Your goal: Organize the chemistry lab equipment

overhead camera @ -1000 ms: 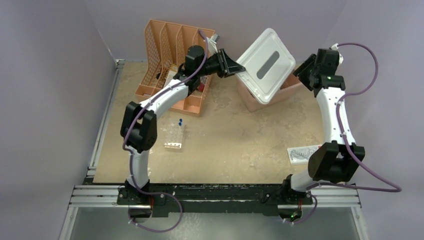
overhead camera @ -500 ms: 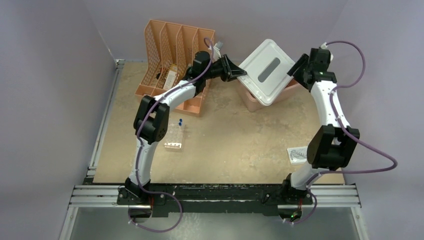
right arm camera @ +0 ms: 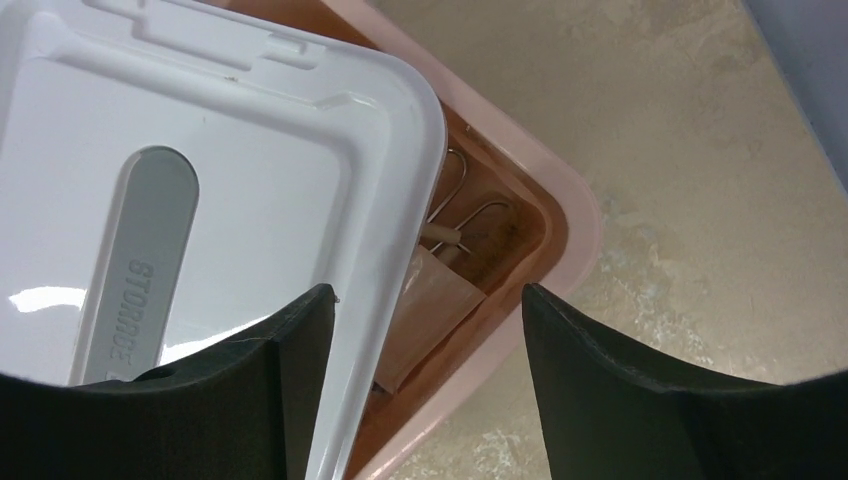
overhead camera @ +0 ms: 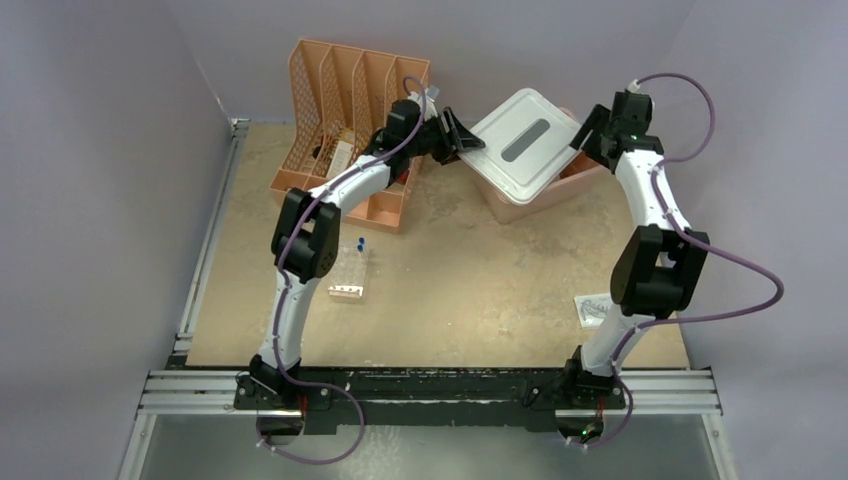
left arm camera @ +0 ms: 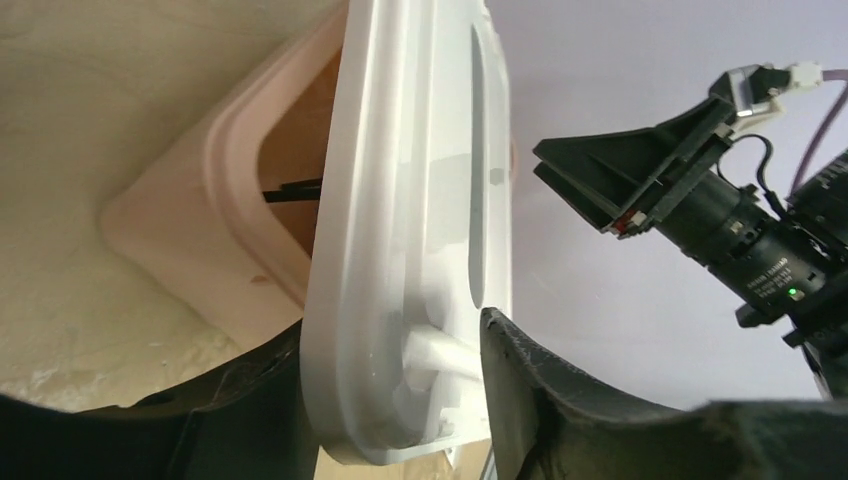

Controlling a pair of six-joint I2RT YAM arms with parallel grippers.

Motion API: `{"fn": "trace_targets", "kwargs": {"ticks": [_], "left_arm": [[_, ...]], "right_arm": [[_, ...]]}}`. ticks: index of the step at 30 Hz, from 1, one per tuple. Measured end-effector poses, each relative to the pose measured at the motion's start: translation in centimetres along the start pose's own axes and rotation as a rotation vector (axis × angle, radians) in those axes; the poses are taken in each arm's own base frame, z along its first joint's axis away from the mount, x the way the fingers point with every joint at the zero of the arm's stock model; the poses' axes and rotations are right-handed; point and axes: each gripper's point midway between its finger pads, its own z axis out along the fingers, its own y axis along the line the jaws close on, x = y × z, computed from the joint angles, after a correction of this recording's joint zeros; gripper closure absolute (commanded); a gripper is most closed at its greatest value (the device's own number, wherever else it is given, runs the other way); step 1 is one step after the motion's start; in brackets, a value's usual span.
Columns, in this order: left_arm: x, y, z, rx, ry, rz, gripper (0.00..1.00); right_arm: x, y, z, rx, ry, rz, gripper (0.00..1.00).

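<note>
We seat the lid [overhead camera: 523, 140] on the tub [overhead camera: 515, 210]; left gripper [left arm camera: 390, 330] straddles its edge, grip unclear, right gripper [right arm camera: 425, 292] open. Next, we press it flush.

A robotics lab cell: plain lilac walls [overhead camera: 110, 100] box in the tan table [overhead camera: 480, 270] on three sides. An aluminium rail [overhead camera: 190, 392] carrying two robot arms [overhead camera: 287, 310] [overhead camera: 652, 195] runs along the table's near edge, and purple cables [overhead camera: 745, 300] loop over the table.
</note>
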Motion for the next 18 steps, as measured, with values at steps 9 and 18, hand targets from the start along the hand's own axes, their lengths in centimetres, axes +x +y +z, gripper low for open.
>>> {"fn": "trace_targets", "kwargs": {"ticks": [9, 18], "left_arm": [[-0.2, 4.8, -0.8, -0.232, -0.026, 0.097, 0.24], [-0.9, 5.4, -2.3, -0.333, -0.043, 0.177, 0.23]], "right_arm": [[0.6, 0.1, 2.1, -0.003, 0.028, -0.031, 0.23], [0.1, 0.1, 2.9, 0.004, 0.020, -0.063, 0.21]]}}
